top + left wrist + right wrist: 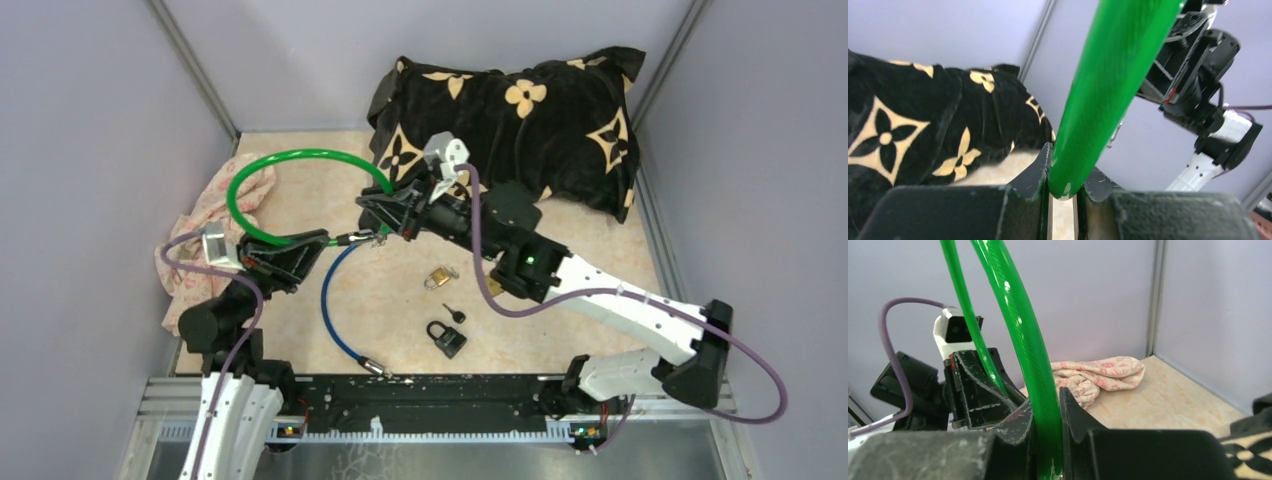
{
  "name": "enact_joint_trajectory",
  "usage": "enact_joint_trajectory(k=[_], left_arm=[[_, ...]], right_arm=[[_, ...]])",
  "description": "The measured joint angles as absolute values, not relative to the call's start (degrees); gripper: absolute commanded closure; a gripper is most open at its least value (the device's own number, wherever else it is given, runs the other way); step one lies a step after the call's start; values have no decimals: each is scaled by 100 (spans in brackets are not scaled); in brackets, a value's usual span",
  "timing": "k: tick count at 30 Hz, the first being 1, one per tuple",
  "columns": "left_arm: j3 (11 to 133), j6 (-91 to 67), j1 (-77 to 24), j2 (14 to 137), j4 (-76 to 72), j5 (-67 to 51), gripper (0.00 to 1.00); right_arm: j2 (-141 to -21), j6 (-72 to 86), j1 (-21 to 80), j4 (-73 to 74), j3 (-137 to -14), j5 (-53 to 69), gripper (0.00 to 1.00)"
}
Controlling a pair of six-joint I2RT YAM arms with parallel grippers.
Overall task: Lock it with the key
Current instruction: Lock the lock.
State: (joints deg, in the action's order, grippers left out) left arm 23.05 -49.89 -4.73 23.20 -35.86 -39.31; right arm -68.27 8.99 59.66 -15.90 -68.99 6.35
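Roughly left-right, green cable loop (pixel 310 153).

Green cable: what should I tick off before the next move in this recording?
1. Grip of left claw on green cable: ok, shut on it.
2. Grip of right claw on the cable: ok, shut on it.
3. Cable ends joined between the claws: cannot tell.
4. The key in a claw: not ok, it lies beside the black padlock.
5. A claw free to fetch the key: not ok, both are occupied.
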Motion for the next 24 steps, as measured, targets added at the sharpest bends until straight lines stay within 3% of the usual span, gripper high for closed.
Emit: enact_joint_trajectory(k=[9,24], left_arm=[[2029,-5865,-176,1931,-4160,-3391,100],[1925,-5975,-172,1876,-4294,-3197,100]], right_arm=[[-7861,742,6222,-2053,-7848,661,100],[-8270,602,6261,-1859,-8208,740,100]])
